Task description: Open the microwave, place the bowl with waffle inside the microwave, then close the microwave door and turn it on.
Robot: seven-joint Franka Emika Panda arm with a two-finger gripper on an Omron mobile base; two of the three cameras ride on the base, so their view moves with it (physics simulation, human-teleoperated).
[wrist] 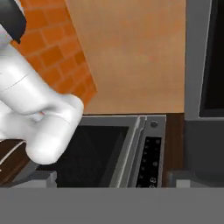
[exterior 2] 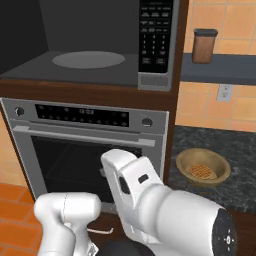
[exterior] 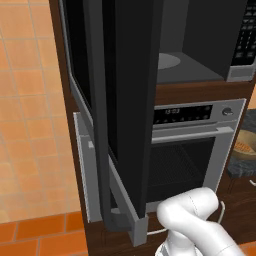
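Note:
The microwave (exterior 2: 30, 35) stands open, its dark inside and pale turntable (exterior 2: 88, 59) bare. The microwave door (exterior: 125, 100) is swung far out to the left, its black glass edge-on to the left base view. A tan bowl (exterior 2: 202, 169) with a waffle in it rests on the dark counter right of the oven, also at the right edge in the left base view (exterior: 245, 147). My gripper (wrist: 113, 180) is open, its tips wide apart with nothing between them, low in front of the oven. The folded white arm (exterior 2: 150, 200) reaches across to below the bowl.
The silver oven (exterior 2: 85, 150) with its display strip and bar handle sits under the microwave. A brown jar (exterior 2: 204, 46) stands on a shelf above the speckled counter (exterior 2: 235, 145). Orange floor tiles (exterior: 30, 235) lie to the left of the door.

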